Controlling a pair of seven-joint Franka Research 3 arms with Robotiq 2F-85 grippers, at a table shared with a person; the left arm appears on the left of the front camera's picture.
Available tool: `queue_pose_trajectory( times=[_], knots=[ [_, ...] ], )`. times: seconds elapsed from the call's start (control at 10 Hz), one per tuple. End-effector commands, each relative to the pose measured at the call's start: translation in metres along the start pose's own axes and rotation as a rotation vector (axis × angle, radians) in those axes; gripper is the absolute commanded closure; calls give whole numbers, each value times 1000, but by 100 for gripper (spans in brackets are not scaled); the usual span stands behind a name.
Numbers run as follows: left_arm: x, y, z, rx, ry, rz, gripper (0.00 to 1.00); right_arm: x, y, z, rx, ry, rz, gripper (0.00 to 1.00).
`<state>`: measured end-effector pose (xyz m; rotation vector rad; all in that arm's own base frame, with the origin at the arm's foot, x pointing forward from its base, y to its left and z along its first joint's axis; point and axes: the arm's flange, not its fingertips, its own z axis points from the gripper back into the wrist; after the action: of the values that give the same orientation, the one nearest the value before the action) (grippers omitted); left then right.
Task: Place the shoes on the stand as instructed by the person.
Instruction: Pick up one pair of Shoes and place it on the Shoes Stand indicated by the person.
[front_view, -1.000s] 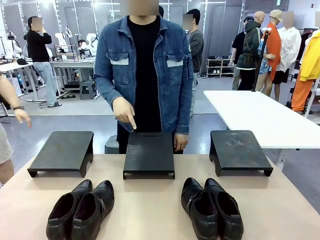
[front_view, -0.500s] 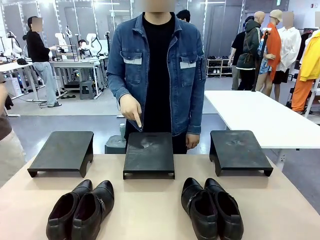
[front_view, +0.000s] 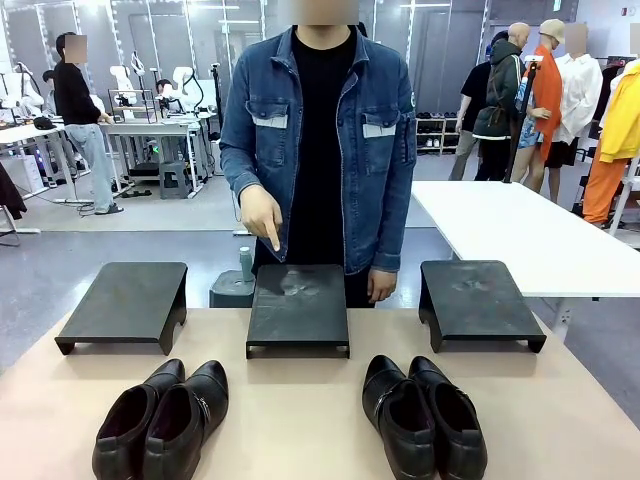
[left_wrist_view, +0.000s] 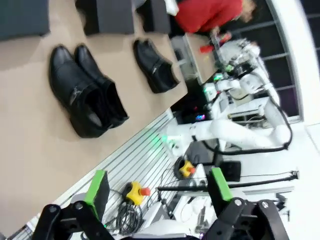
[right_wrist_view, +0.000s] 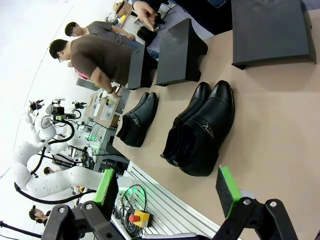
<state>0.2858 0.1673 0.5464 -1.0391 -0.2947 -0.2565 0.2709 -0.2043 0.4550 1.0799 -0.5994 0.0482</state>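
Observation:
Two pairs of black shoes lie on the near half of the table: a left pair (front_view: 165, 412) and a right pair (front_view: 425, 415). The person (front_view: 320, 140) in a denim jacket stands at the far side, one hand (front_view: 262, 218) pointing a finger down at the middle stand (front_view: 298, 305). My left gripper (left_wrist_view: 158, 186) hovers open beyond the table's near edge, looking back at the left pair (left_wrist_view: 87, 97). My right gripper (right_wrist_view: 167, 189) is open too, with the right pair (right_wrist_view: 200, 130) ahead of it and the left pair (right_wrist_view: 137, 120) farther off.
A left stand (front_view: 120, 300) and a right stand (front_view: 478, 300) flank the middle one along the table's far side. A white table (front_view: 520, 230) stands behind at the right. Bystanders are farther back in the room.
The person has shifted slightly to picture right, the hand still pointing at the middle stand. A bystander at the left edge has gone from view. The shoes have not moved.

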Motion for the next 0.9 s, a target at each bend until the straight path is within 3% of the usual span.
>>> queue_pose_trajectory(
  times=[0.0,0.4,0.8],
  knots=[
    [20,-30,-38,190,121,21,0,0,0,1,14,-13,9,0],
    [43,-100,-145,412,273,-42,0,0,0,1,14,-13,9,0],
    [43,-129,-248,710,295,-30,0,0,0,1,14,-13,9,0]
  ],
)
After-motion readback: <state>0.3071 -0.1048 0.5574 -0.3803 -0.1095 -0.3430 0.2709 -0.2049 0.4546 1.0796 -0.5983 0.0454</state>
